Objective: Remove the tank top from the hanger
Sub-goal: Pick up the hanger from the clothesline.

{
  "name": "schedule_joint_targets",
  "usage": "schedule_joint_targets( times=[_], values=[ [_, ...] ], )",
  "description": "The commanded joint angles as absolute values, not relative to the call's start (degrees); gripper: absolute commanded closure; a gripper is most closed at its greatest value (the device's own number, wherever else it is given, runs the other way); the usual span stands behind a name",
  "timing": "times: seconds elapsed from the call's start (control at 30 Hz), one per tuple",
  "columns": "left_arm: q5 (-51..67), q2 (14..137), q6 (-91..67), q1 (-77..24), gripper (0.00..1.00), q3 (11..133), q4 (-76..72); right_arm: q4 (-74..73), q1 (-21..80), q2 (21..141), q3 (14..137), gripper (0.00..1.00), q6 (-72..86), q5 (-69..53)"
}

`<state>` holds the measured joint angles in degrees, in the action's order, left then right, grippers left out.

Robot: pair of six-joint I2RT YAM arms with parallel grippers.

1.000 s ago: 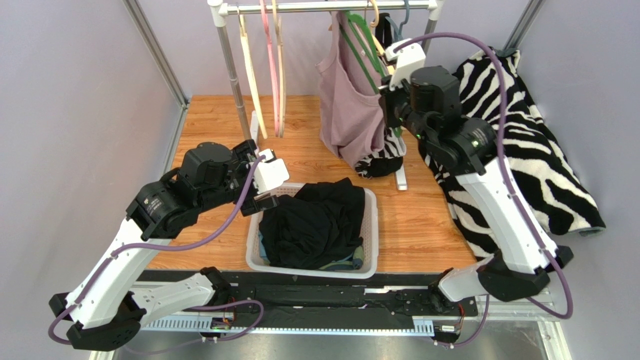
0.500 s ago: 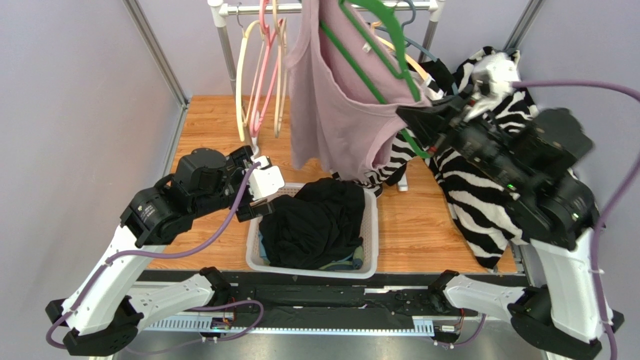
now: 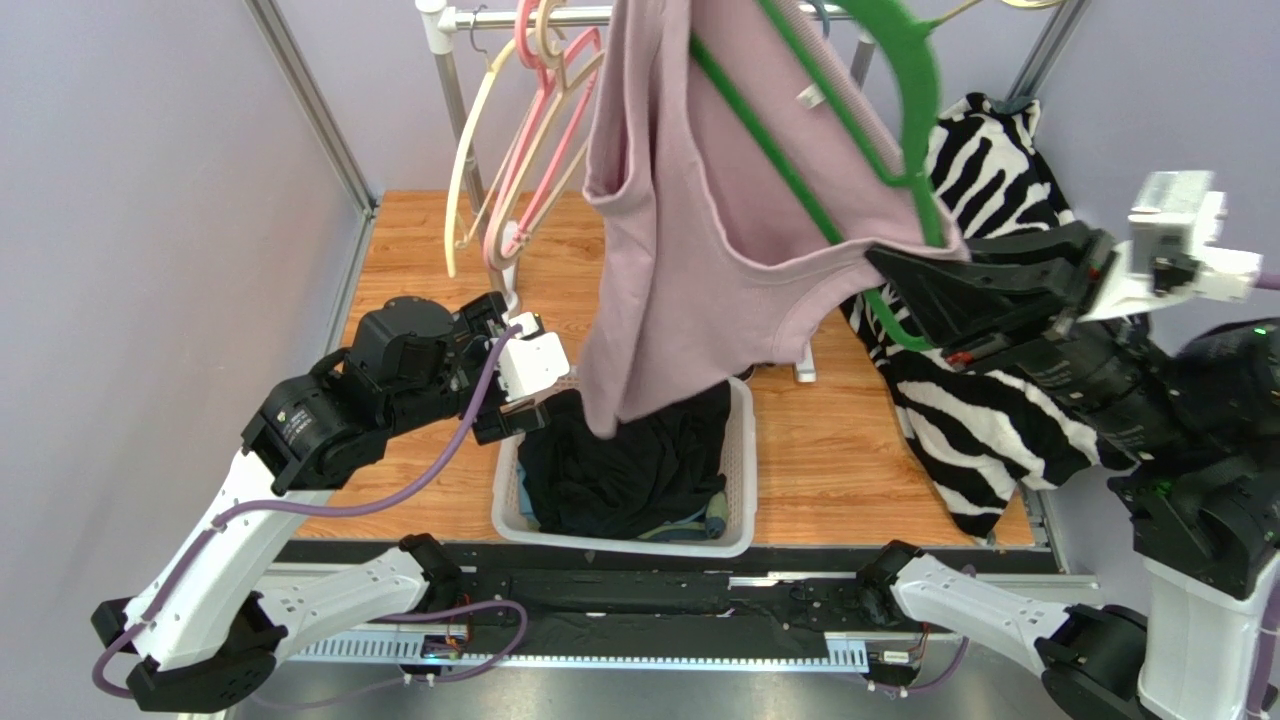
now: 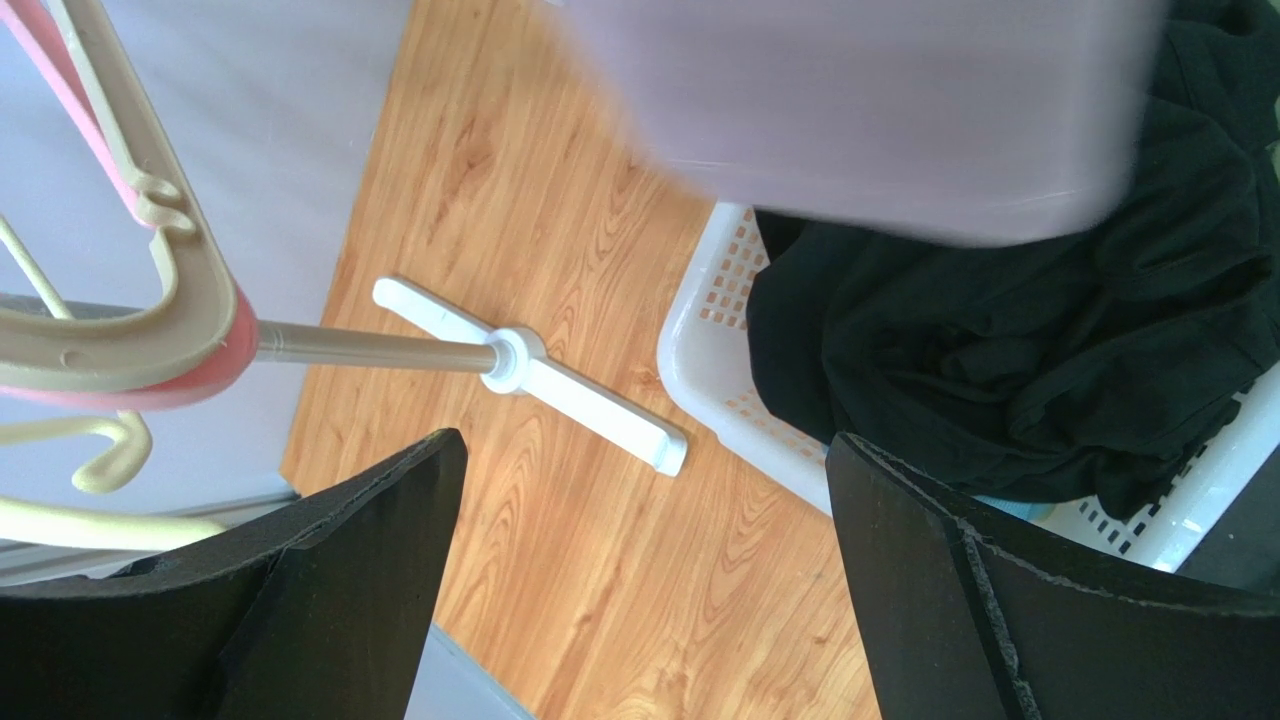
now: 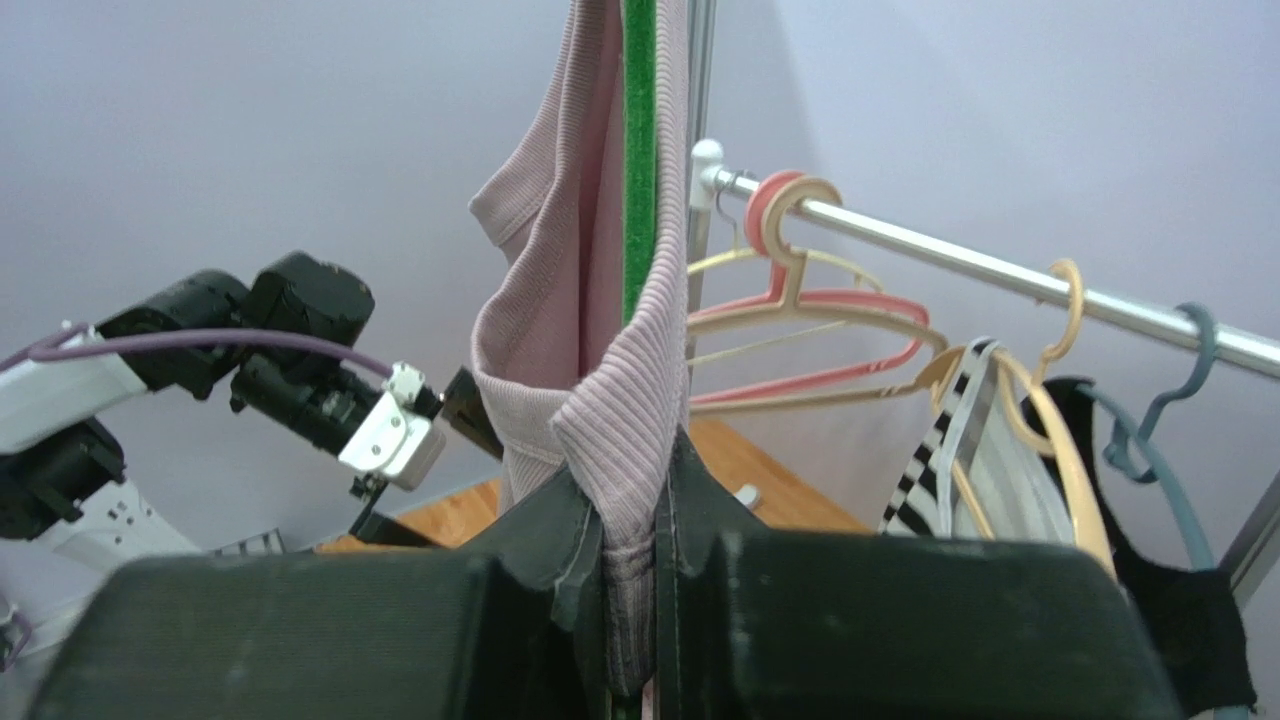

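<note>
Right gripper (image 5: 631,495) pinched tight on pink tank top (image 3: 706,195) and green hanger (image 3: 927,150) together. Garment held high, hem dangling over white basket (image 3: 741,450). Left gripper (image 4: 639,450) jaws spread wide, empty, beside basket.

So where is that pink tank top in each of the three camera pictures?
Top external: the pink tank top hangs upper middle, on the green hanger.
Left wrist: it is a blurred mauve band along the top edge.
Right wrist: it runs up the centre, pinched in the right gripper.
Shared landmark: the clothes rack.
</note>
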<state>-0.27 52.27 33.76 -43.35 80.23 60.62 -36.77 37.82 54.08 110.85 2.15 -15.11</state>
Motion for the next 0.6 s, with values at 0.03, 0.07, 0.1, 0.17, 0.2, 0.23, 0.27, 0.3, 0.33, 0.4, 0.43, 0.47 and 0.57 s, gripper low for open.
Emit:
schedule_joint_targets(
  times=[0.03,0.07,0.1,0.17,0.2,0.23,0.27,0.3,0.33,0.4,0.43,0.47,0.57],
  values=[
    [-2.45,51.24,35.59,-42.98,0.01,79.37,58.01,-40.24,37.97,54.84,107.58,1.00,2.64,-18.45],
    [-4.11,50.98,36.20,-42.98,0.01,79.02,58.01,-41.04,38.06,54.84,106.62,1.00,2.55,-18.89],
    [-5.09,50.63,38.21,-42.98,0.01,78.67,58.18,-42.61,37.97,54.76,106.18,1.00,2.29,-19.42],
    [-8.50,49.23,40.16,-42.98,0.01,78.13,58.45,-44.46,37.97,54.58,104.69,1.00,1.59,-21.35],
    [-9.74,48.70,42.08,-42.98,0.01,78.13,58.45,-45.60,38.06,54.32,103.98,1.00,1.32,-22.31],
    [-10.71,48.17,42.80,-42.98,0.01,79.35,58.45,-45.96,37.97,53.97,102.84,1.00,1.06,-23.80],
    [-12.03,47.12,42.89,-42.98,0.01,80.32,58.53,-46.23,38.06,53.53,101.96,1.00,0.45,-24.25],
    [-12.39,46.67,41.85,-43.07,0.01,81.64,58.19,-46.75,38.06,52.83,100.13,1.00,0.18,-25.04],
    [-11.87,46.23,40.79,-42.98,0.01,84.35,58.01,-46.93,38.06,52.39,99.32,1.00,0.18,-25.31],
    [-10.21,45.35,37.20,-42.98,0.01,87.00,58.18,-48.42,38.06,51.77,97.57,1.00,-2.54,-26.62],
    [-5.06,45.09,37.09,-42.98,0.01,89.62,59.05,-49.30,38.06,51.94,97.47,1.00,-2.98,-26.89],
    [-1.36,44.65,37.61,-42.98,0.01,91.30,60.80,-50.52,38.06,52.29,97.73,1.00,-3.60,-26.98],
    [11.83,42.46,38.14,-42.98,0.01,95.18,63.55,-55.45,38.14,53.61,97.48,1.00,-6.23,-28.64]
  ],
)
